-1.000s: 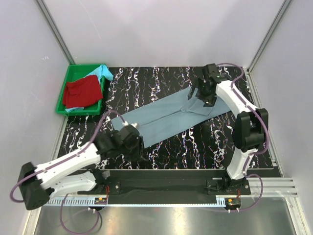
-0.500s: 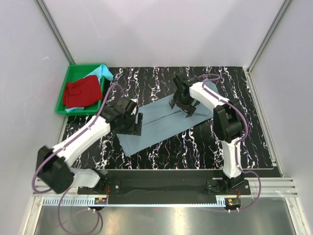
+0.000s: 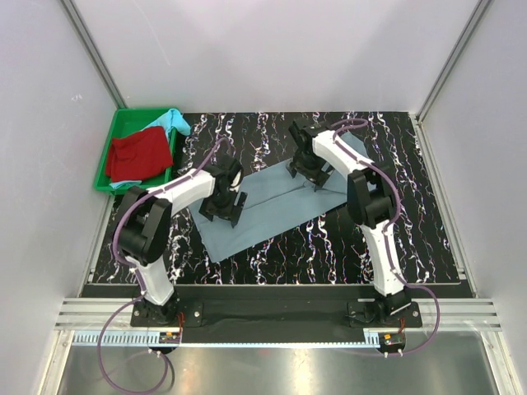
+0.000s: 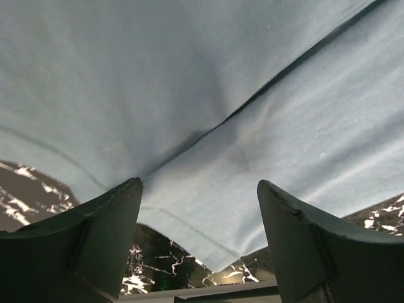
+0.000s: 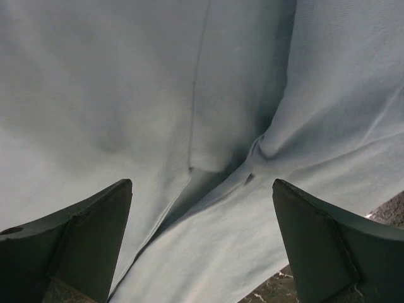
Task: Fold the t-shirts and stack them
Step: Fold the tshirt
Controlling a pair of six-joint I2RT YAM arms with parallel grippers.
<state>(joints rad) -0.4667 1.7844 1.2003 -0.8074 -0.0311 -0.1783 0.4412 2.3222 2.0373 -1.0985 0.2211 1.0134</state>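
Note:
The grey-blue t-shirt [image 3: 272,202] lies on the table as a long band, folded lengthwise with a seam along its middle. My left gripper [image 3: 222,210] is open just above its left end; in the left wrist view [image 4: 199,208] the cloth [image 4: 221,95] and its hem corner fill the space between the fingers [image 4: 95,240]. My right gripper [image 3: 306,171] is open above the shirt's right part; in the right wrist view [image 5: 202,214] it stands over a crease and fold [image 5: 158,95]. The red t-shirt [image 3: 138,156] and the turquoise t-shirt [image 3: 171,122] lie in the tray.
A green plastic tray [image 3: 103,177] stands at the far left beside the black marbled table top [image 3: 329,247]. White enclosure walls and metal posts ring the table. The arm bases sit on the rail at the near edge.
My left gripper swung from the near left up onto the shirt's left end. My right gripper moved left from the shirt's far right end toward its middle. Both stay open.

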